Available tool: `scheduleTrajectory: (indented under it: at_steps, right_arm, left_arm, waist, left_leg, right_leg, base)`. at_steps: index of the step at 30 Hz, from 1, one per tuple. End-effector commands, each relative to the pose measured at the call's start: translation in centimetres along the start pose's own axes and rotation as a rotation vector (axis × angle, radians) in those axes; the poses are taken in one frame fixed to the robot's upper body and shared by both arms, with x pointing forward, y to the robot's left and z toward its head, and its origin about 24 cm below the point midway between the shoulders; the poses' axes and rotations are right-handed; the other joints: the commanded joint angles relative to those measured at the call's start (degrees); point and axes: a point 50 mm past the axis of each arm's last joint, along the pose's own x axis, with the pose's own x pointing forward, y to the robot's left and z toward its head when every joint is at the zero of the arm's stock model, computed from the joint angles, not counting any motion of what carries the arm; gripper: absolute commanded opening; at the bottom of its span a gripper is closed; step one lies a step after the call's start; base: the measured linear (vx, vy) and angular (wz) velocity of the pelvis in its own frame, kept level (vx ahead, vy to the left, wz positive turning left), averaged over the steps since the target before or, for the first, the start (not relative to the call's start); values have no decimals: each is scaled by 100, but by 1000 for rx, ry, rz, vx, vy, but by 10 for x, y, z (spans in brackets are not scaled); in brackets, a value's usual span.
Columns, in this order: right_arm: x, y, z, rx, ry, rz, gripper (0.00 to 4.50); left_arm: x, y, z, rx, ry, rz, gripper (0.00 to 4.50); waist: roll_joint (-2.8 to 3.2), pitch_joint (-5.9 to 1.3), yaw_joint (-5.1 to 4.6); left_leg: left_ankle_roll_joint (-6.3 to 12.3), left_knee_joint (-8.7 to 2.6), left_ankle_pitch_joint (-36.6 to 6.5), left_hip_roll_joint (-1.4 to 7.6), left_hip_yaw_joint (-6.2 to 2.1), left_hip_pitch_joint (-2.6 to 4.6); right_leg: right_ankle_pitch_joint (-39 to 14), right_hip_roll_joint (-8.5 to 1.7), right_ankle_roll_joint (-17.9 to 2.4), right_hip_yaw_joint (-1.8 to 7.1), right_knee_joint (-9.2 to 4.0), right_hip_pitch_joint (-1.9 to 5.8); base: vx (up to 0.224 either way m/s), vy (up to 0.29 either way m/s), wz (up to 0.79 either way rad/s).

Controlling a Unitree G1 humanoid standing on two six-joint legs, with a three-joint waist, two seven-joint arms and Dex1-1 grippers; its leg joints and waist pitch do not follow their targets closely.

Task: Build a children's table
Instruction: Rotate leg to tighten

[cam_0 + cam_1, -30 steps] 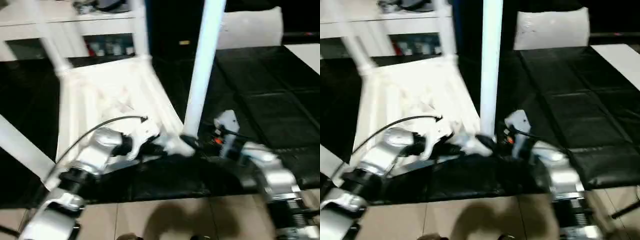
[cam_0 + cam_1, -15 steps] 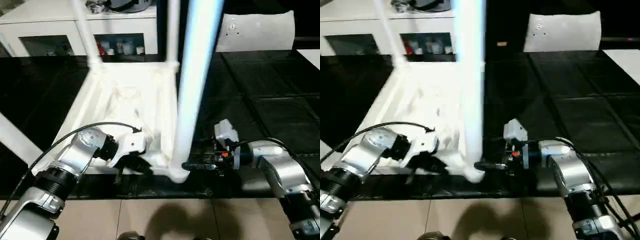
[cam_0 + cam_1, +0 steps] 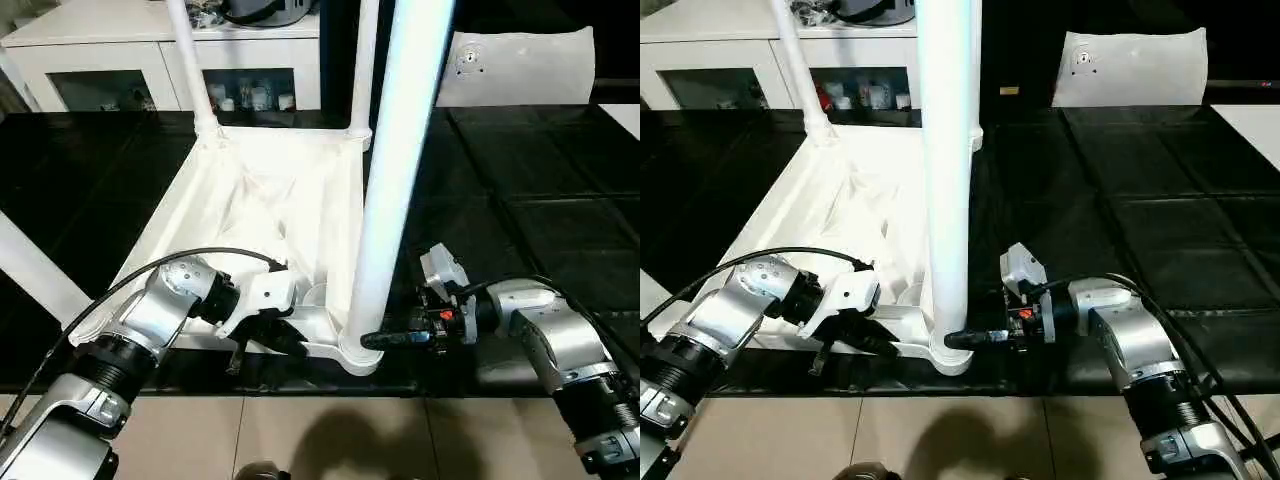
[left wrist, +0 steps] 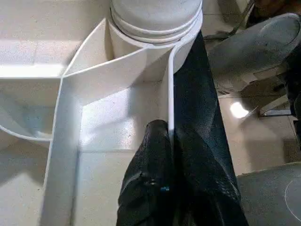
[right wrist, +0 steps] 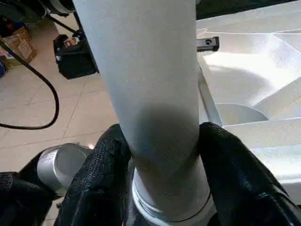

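The near leg [image 3: 390, 190] is clamped at its base by the right gripper [image 5: 162, 188]. The tabletop [image 3: 250, 200] rim is pinched by the closed left gripper [image 4: 164, 155]. A white cabinet [image 3: 120, 50] is seen at eleven o'clock, a white bag [image 3: 515, 65] at one o'clock.

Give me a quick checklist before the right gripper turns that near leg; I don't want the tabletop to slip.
1. Right gripper fingers on both sides of the near leg base: ok.
2. Left gripper shut on the tabletop rim: ok.
3. Near leg standing in its corner socket: ok.
4. Leg fully seated: cannot tell.
5. Two far legs upright in their sockets: ok.
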Motion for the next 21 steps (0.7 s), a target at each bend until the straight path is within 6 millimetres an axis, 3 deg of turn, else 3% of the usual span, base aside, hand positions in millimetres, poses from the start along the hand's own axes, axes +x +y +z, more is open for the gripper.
scheduleTrajectory:
  at_steps: [1, 9, 11, 12, 13, 14, 15, 17, 21]
  right_arm:
    - [3, 1, 3, -5, 7, 42, 197]
    - [7, 3, 5, 17, -80, -49, 190]
    - [11, 1, 3, 18, -88, -117, 190]
    - [17, -4, -1, 23, -87, -259, 190]
    - [18, -6, -2, 28, -86, -287, 190]
    - [22, -10, -3, 45, -89, -369, 189]
    - [25, -13, -4, 59, -92, -423, 189]
    - [32, -19, -4, 89, -108, -522, 189]
    - [49, -35, 0, 164, -127, -776, 189]
  left_arm:
    - [7, -3, 7, 48, 9, -83, 0]
    - [10, 6, 8, -54, -45, 61, 0]
    - [12, 10, 11, -87, -81, 106, 0]
    - [16, 16, 16, -128, -124, 170, 0]
    - [17, 16, 17, -134, -128, 182, 0]
    - [21, 19, 20, -154, -140, 218, 0]
    - [23, 21, 22, -169, -148, 243, 0]
    - [29, 26, 27, -197, -163, 299, 0]
    - [44, 35, 38, -276, -210, 417, 0]
  waist:
    - [-84, -389, -53]
    - [-98, -377, -58]
    - [-54, -344, -83]
    - [-78, -333, -125]
    - [-77, -321, -150]
    - [-45, -314, -203]
    - [-82, -305, -301]
    - [-76, -314, -427]
    - [-45, -308, -661]
  left_leg:
    - [323, -451, -1064, 376, -114, 49]
    - [284, -459, -1091, 370, -114, 50]
    - [190, -469, -1333, 365, -115, 95]
    - [146, -473, -1455, 329, -127, 79]
    - [112, -475, -1485, 321, -124, 72]
    - [54, -471, -1612, 296, -147, 105]
    - [18, -477, -1659, 267, -161, 67]
    - [30, -466, -1699, 245, -175, 55]
    - [106, -425, -1768, 184, -172, 48]
  right_leg:
    - [-2280, -438, -824, 354, -395, 285]
    - [-2457, -437, -740, 348, -425, 286]
    - [-2757, -435, -672, 338, -488, 246]
    - [-2999, -437, -578, 313, -514, 280]
    - [-3113, -434, -521, 305, -529, 276]
    - [-3370, -436, -413, 273, -568, 257]
    - [-3486, -419, -306, 237, -596, 281]
    - [-3572, -411, -190, 211, -622, 294]
    - [-3657, -376, -159, 161, -696, 251]
  base:
    - [0, 0, 0]
    - [0, 0, 0]
    - [0, 0, 0]
    - [0, 0, 0]
    - [0, 0, 0]
    - [0, 0, 0]
    - [0, 0, 0]
    - [0, 0, 0]
    - [0, 0, 0]
